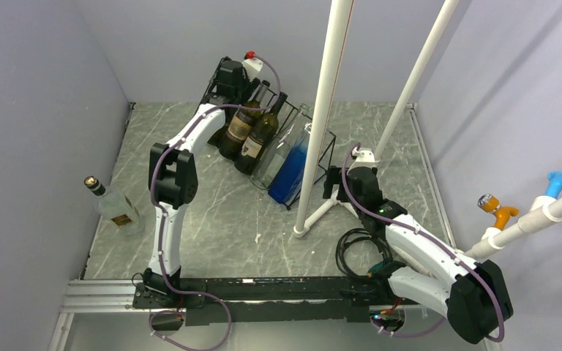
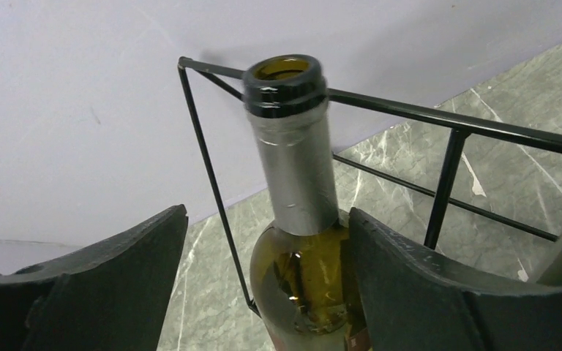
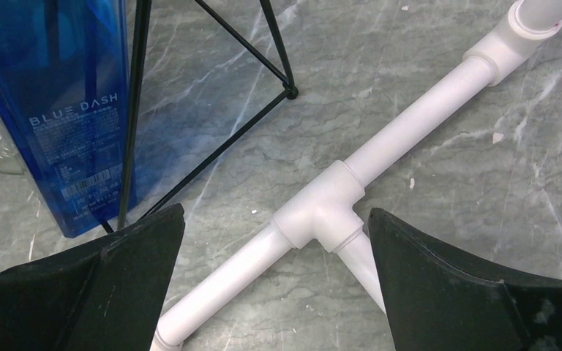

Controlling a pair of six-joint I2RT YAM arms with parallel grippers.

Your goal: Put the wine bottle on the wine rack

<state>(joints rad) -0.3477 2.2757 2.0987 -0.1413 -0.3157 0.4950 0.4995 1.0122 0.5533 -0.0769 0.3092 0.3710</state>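
The black wire wine rack (image 1: 324,148) stands at the back middle and carries several bottles. My left gripper (image 1: 228,88) is at the rack's left end. In the left wrist view it (image 2: 267,219) is open around an olive wine bottle (image 2: 300,285) with a silver foil neck, which lies against the rack's bars (image 2: 446,121). The right finger touches the bottle's shoulder and the left finger is apart from it. The arm mostly hides this bottle in the top view. My right gripper (image 1: 331,183) is open and empty to the right of the rack.
Two dark bottles (image 1: 252,131), a clear one and a blue bottle (image 1: 291,168) lie on the rack. A clear bottle with a black cap (image 1: 117,210) sits at the table's left edge. A white pipe stand (image 1: 315,146) rises beside the rack, and its foot (image 3: 402,124) lies under my right gripper (image 3: 276,219).
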